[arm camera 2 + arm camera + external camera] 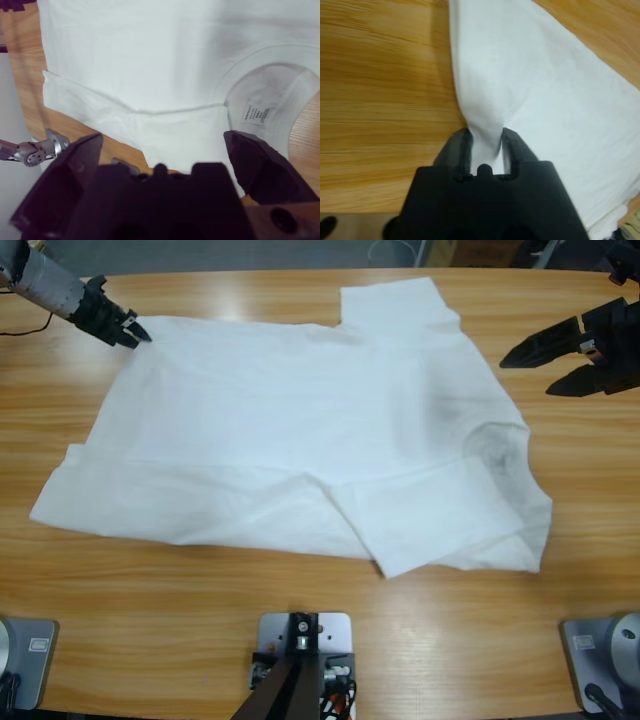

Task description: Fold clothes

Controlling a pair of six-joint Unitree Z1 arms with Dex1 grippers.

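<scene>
High view: a white T-shirt (300, 430) lies spread across the middle of the long wooden table (320, 630). Its long axis runs side to side across the table, tilted a little, with the hem end at the left and the neck end at the right. The round neckline (497, 452) sits near the right edge of the cloth, with a faint dark mark beside it. One short sleeve (395, 305) sticks out toward the far edge of the table. The near side of the shirt is folded over onto itself in a long flap that ends in a corner at the front right.

The left gripper (128, 330) is at the far left corner of the shirt. In the left wrist view the left gripper (485, 137) has its two black jaws closed to a narrow gap, with a pinch of white fabric gathered between them; the cloth fans out from there over the wood.

The right gripper (548, 368) hangs off the right side of the shirt, clear of the cloth, its jaws spread wide with nothing in them. The right wrist view looks along those wide jaws at the neckline (270, 95) and a small white label (254, 114) inside it.
</scene>
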